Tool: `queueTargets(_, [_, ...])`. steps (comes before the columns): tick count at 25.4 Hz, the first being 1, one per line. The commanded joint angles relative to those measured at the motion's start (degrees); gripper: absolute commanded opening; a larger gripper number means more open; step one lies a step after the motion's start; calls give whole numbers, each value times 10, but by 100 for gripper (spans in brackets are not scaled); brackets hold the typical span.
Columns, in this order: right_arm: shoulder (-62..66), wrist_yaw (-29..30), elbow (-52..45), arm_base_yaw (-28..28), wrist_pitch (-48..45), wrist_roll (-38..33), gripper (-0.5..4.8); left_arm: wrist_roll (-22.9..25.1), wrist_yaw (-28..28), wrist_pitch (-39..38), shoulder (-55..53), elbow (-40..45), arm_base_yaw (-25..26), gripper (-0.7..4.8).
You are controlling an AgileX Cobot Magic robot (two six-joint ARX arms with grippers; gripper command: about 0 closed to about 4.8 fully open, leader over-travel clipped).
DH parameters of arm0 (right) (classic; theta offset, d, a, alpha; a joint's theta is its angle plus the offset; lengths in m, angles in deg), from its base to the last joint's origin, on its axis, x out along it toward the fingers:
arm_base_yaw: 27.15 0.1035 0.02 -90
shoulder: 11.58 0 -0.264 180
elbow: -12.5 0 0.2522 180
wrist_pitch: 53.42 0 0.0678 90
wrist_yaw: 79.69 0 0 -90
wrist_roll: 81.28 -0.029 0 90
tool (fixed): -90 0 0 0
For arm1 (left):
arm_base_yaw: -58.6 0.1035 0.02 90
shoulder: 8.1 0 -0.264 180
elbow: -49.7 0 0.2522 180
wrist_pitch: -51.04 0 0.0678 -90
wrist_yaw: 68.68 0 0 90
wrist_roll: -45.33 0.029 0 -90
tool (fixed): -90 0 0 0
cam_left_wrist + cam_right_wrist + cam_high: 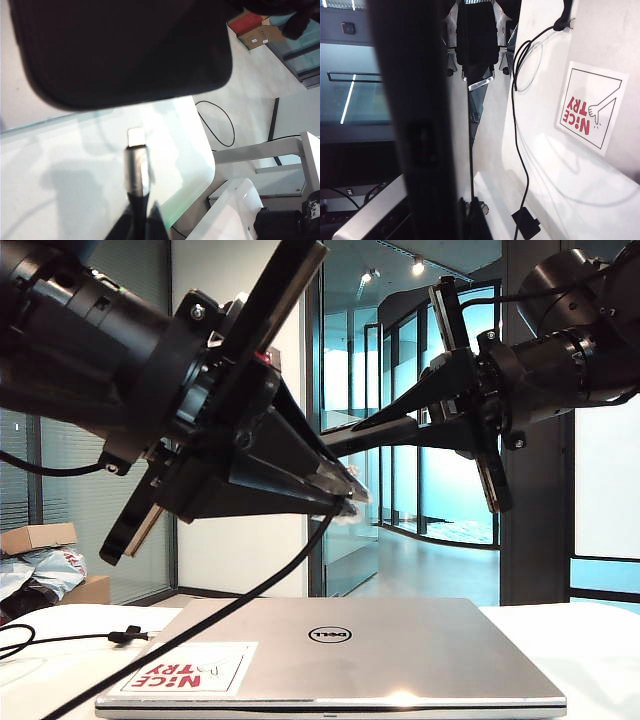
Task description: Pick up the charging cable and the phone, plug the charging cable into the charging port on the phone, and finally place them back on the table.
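Now both things are up in the air above the desk (590, 640). The left pincer (345, 495) is closed tight on the charging cable (137, 165), just behind its plug. The right pincer (340, 440) is closed on the phone (415, 120). The plug sits near the phone's edge, not in yet. Plugging in and putting both back down are left.

The charging cable (138, 172) pointed its silver plug tip at the phone's (125, 45) lower edge, close but not inserted. The black phone hung in the air above the white table (590, 650), over which the black cord trailed
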Motion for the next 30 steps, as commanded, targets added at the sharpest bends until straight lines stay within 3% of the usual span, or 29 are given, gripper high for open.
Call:
queueTargets(1, [-5, 13, 4, 1, -14, 16, -6, -2, -3, 8, 1, -1, 0, -6])
queueTargets(30, [-4, -4, 4, 17, -2, 55, -6, -1, -3, 12, 1, -1, 0, -6])
